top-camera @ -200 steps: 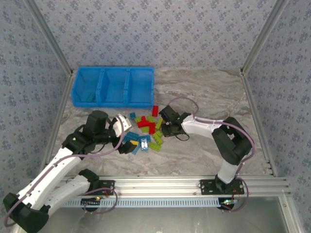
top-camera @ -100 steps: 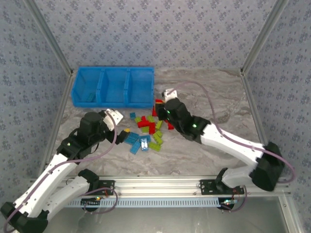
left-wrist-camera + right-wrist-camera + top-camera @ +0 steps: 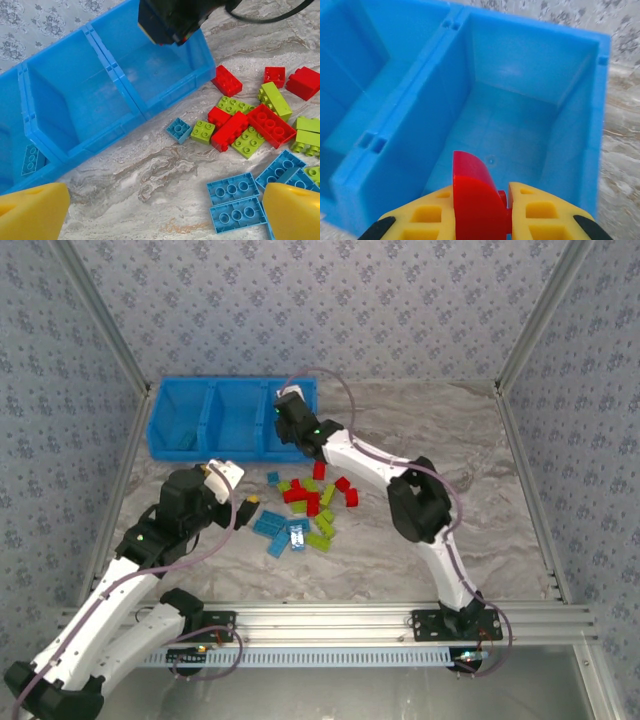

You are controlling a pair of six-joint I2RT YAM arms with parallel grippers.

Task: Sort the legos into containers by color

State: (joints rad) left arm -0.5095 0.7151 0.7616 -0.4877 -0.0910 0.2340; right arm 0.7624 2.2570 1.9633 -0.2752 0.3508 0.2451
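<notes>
- Right gripper (image 3: 481, 215) clenched on red brick (image 3: 472, 192) above bin's (image 3: 590, 100) right compartment.
- Left gripper (image 3: 162, 215) spread open, empty, above surface (image 3: 150, 170).
- One blue brick (image 3: 31, 159) in left compartment; pile (image 3: 305, 508) unsorted, so early stage.

top: high, overhead | wrists: close, angled down | shared: bin tray (image 3: 230, 452)

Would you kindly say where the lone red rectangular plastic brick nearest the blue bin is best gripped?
Probably from straight above, pinching the long sides of the red rectangular plastic brick at mid-length: it lies flat, studs up, with bare table either side.
</notes>
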